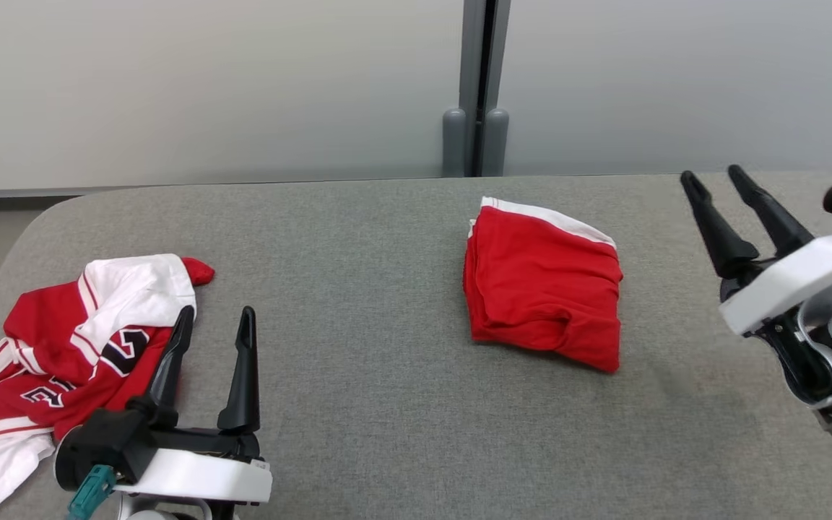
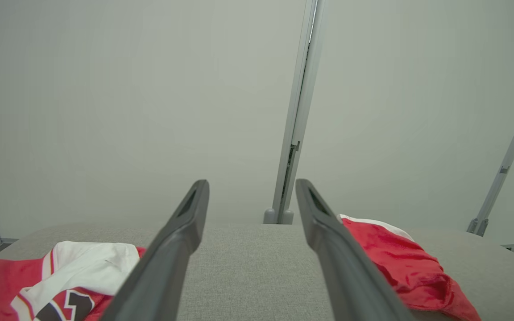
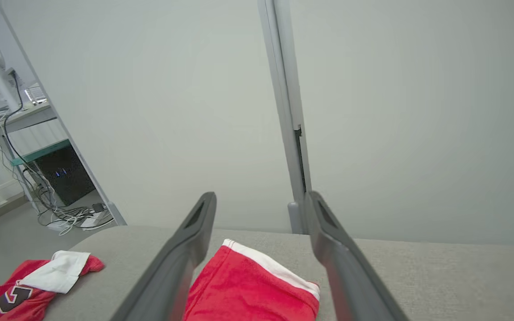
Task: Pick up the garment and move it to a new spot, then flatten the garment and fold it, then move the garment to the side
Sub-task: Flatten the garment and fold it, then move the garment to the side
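where heaped at the left end of the padded grey table [image 1: 358, 361]: red and white jersey [image 1: 62, 347], crumpled, probably the piece to pick up next. looks light, limp and a little slick, with a black number on the front. would likely sag and slip if pinched mid-heap, so better taken at two spread points along a hem or the shoulders. lies just beside the left gripper [image 1: 216, 312], fingers apart and holding nothing, one finger crossing the cloth in the head view. further right, near the table's middle: folded red garment [image 1: 542, 285] with a white band, a soft neat square, seemingly finished. well off to the right, raised above the table: right gripper [image 1: 711, 173], fingers likewise spread and empty. behind, smooth pale wall panels joined by a grey post [image 1: 475, 87].
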`<state>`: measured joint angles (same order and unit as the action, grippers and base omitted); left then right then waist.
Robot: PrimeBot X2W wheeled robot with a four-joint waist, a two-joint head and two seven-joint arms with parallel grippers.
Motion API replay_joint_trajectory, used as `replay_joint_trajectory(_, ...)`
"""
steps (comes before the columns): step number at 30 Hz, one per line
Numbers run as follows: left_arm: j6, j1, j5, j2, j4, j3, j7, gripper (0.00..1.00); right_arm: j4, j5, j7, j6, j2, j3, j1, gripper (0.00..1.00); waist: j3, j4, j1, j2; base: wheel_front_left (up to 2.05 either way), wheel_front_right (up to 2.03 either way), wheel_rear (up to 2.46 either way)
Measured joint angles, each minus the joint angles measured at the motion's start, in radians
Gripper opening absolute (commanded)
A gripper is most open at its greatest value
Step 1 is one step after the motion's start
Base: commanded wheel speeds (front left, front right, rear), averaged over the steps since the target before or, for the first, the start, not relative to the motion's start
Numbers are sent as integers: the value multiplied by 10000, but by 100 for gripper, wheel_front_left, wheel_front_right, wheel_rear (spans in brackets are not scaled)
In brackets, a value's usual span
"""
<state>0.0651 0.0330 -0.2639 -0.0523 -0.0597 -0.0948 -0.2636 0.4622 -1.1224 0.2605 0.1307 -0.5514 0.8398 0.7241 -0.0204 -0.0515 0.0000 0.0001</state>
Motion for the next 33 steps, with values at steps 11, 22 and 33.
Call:
replay_joint_trajectory(11, -4, -252, 297, 13, 27, 364, 0, 100, -1526, 4052, 12, 0, 1597, -5436, -4458, 100, 43, 401, 0, 0, 0, 0, 0)
replay_joint_trajectory(22, -36, -315, 604, 25, -347, 403, 0, 100, -2711, 6581, 12, 0, 3258, -7108, -6376, 100, -77, 320, 0, 0, 0, 0, 0)
replay_joint_trajectory(33, -48, -306, 556, 31, -345, 186, 0, 100, -1910, 6725, -282, 0, 3206, -7003, -5817, 100, -160, 122, 0, 0, 0, 0, 0)
